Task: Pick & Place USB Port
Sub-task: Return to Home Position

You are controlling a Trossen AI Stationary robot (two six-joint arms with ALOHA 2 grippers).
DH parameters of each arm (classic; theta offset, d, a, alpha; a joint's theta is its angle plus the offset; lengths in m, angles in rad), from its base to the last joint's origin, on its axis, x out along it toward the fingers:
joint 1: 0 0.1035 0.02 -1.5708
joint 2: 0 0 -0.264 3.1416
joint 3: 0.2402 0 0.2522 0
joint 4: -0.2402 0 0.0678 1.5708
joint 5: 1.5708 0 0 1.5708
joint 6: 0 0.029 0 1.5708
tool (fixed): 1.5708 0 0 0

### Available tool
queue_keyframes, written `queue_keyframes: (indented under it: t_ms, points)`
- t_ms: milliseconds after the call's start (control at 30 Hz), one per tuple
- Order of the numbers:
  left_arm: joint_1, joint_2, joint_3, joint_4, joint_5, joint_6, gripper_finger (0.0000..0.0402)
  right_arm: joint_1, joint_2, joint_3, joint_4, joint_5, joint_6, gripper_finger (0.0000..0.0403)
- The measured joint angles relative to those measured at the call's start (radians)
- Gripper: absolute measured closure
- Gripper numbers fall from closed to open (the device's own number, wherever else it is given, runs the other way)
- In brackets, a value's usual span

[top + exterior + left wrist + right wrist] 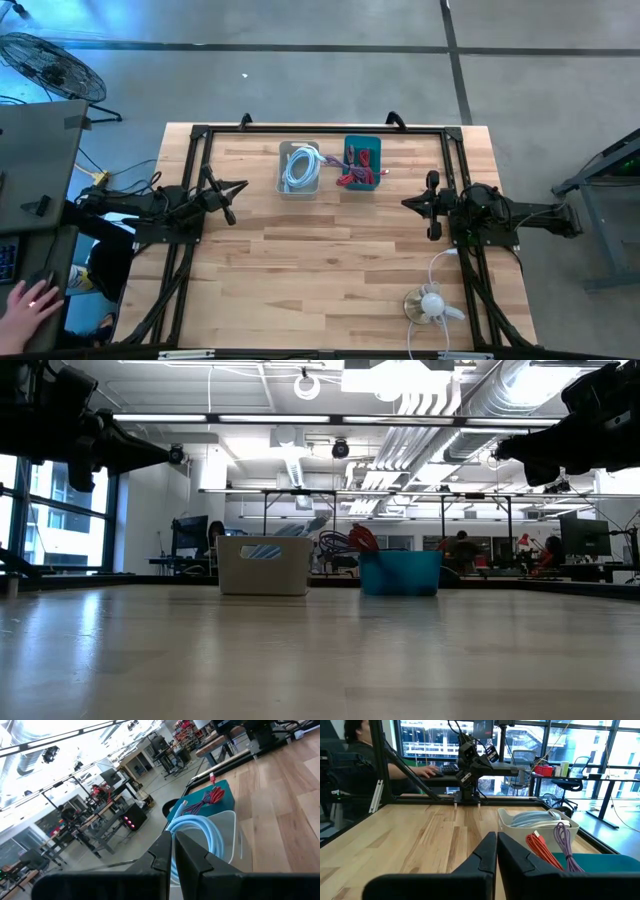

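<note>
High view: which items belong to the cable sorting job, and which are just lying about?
Job: gray bin, blue cable, blue bin, orange cable, violet cable.
Lying about: white desk fan on the table; floor fan beyond it.

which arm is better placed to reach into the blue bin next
Right, probably: the right end effector lies nearer the blue bin; the gray bin sits between that bin and the left end effector.

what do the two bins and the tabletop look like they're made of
Gray bin: probably thin plastic, with pale, matte, slightly translucent walls. Blue bin: opaque teal plastic, smooth moulded walls, slight sheen. Tabletop: wood, joined light strips with visible grain, satin finish that faintly reflects the room lights.
</note>
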Motion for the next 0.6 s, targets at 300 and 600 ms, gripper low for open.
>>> queue_keyframes:
  t_ms: [300, 600]
  points:
    - [0.000, 0.000, 0.000, 0.000, 0.000, 0.000, 0.0383, 0.000, 0.000, 0.000, 0.000, 0.000, 0.000, 0.0396]
    - [0.000, 0.000, 0.000, 0.000, 0.000, 0.000, 0.0383, 0.000, 0.000, 0.000, 0.000, 0.000, 0.000, 0.0394]
